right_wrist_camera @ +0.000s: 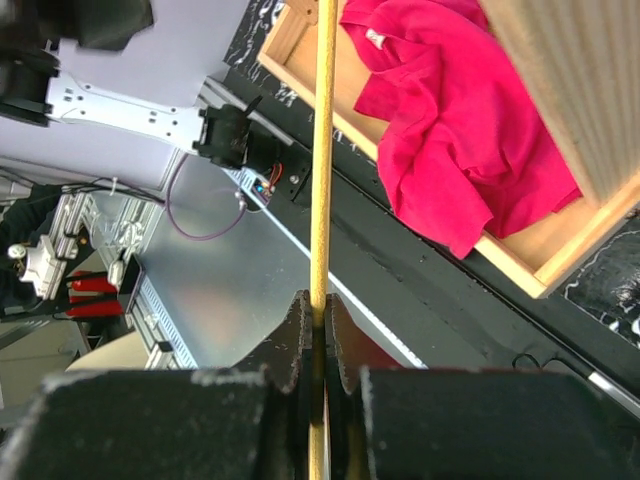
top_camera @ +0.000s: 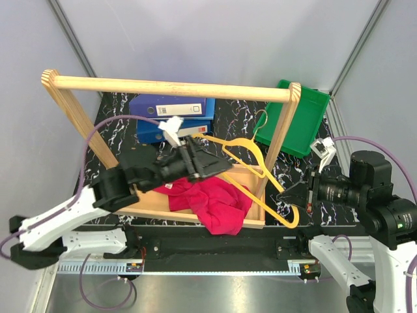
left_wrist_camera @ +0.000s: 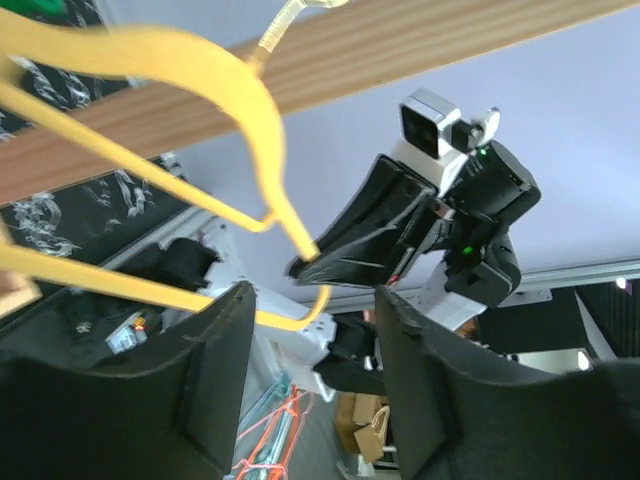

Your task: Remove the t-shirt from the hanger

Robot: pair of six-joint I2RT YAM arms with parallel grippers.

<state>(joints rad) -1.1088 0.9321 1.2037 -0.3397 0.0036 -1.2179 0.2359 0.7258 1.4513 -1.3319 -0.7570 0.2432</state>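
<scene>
On the left, the black left claw (top_camera: 218, 163) hangs over the light wooden base tray (top_camera: 156, 212) of the clothes rack. Its fingers are apart with nothing between them. It seems to be placed there because the garment lies just below it.

The crimson-pink t-shirt (top_camera: 218, 202) is a crumpled heap in that tray, with one fold spilling over the near rim and the white neck label facing up. No part of it is on the hanger, so the task looks essentially done.

To the right, the thin yellow triangular hanger (right_wrist_camera: 322, 150) slants bare from below the round wooden rail (top_camera: 169, 86) down towards the right arm. Whether its hook touches the rail cannot be told. The right claw (right_wrist_camera: 320, 335) is clamped on the hanger's sloping shoulder near the corner, probably to keep the frame steady and away from the cloth.

Behind the rack, on the black marbled surface (top_camera: 117, 130), lie two stacked blue ring binders (top_camera: 171, 106). A green plastic bin (top_camera: 306, 111) sits beyond the right post, and nothing shows in the part of it that can be seen.
</scene>
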